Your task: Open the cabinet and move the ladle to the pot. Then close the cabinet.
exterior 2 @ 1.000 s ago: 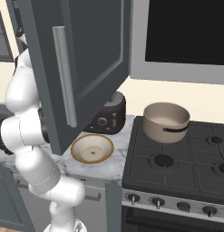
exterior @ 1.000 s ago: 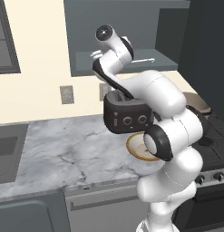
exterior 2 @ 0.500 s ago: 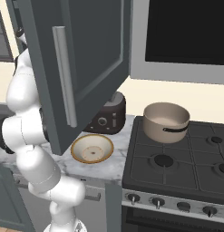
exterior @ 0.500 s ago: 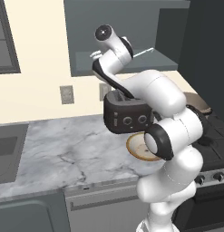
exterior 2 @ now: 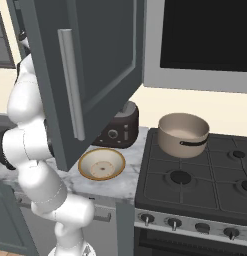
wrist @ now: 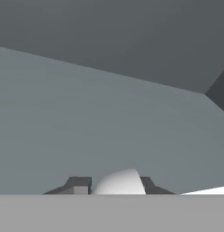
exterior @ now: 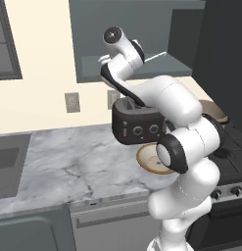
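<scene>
Currently: jaws pinching the ladle [wrist: 119, 183] bowl inside the open cabinet [exterior 2: 102, 65]; lift level, withdraw slowly clear of the shelf, carry to the pot [exterior 2: 183, 134].

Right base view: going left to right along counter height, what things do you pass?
Open cabinet door, its silver bar handle → yellow-rimmed bowl → dark toaster → pot on the stove.
</scene>
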